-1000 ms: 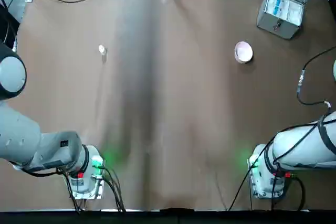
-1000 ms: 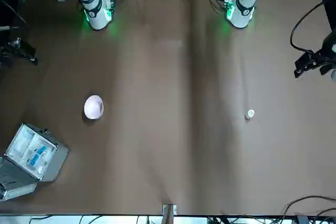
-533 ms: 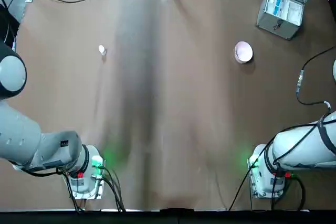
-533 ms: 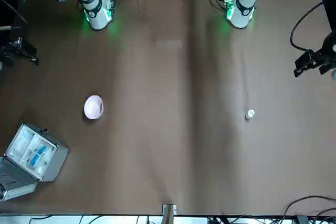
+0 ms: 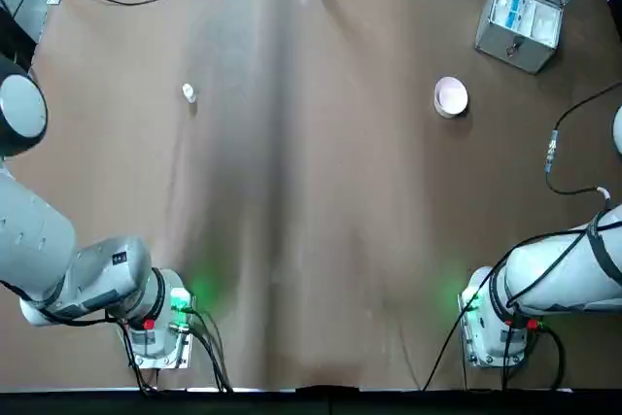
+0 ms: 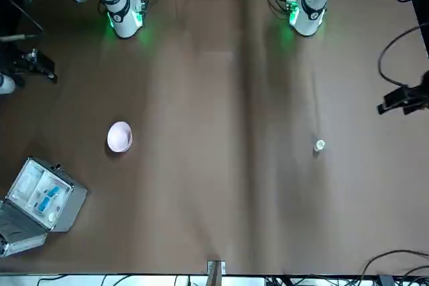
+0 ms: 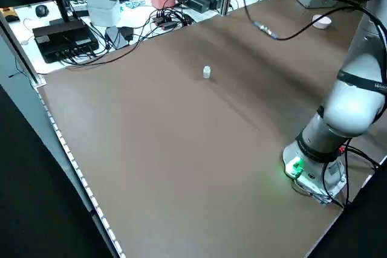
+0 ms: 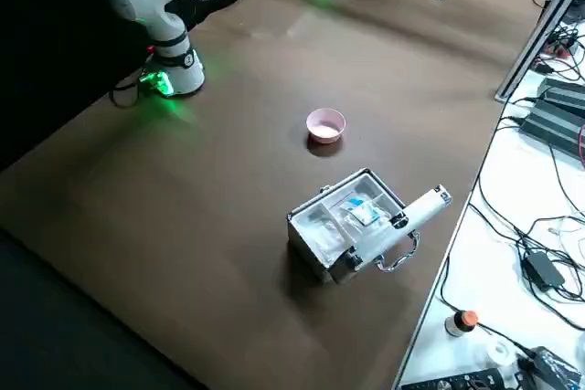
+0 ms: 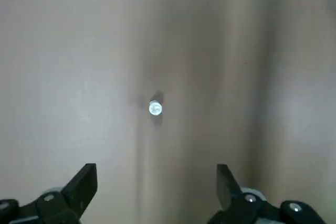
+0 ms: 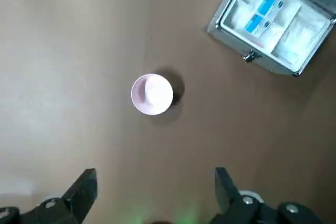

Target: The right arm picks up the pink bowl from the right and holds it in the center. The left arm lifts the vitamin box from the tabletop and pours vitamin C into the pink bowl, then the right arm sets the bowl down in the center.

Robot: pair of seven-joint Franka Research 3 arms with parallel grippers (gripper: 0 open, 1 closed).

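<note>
Left claw (image 9: 157,187) has shifted slightly; both it and right claw (image 10: 156,184) gape empty, pink bowl (image 10: 152,94) beyond the right, ungrasped.

- One pink bowl (image 5: 450,97) out here!
- One vitamin box (image 7: 207,72), just one!
- One grey case (image 5: 517,38)!
- Two arms, left arm (image 5: 95,277) and right arm (image 5: 559,271)!
- One tabletop (image 5: 321,191)!
</note>
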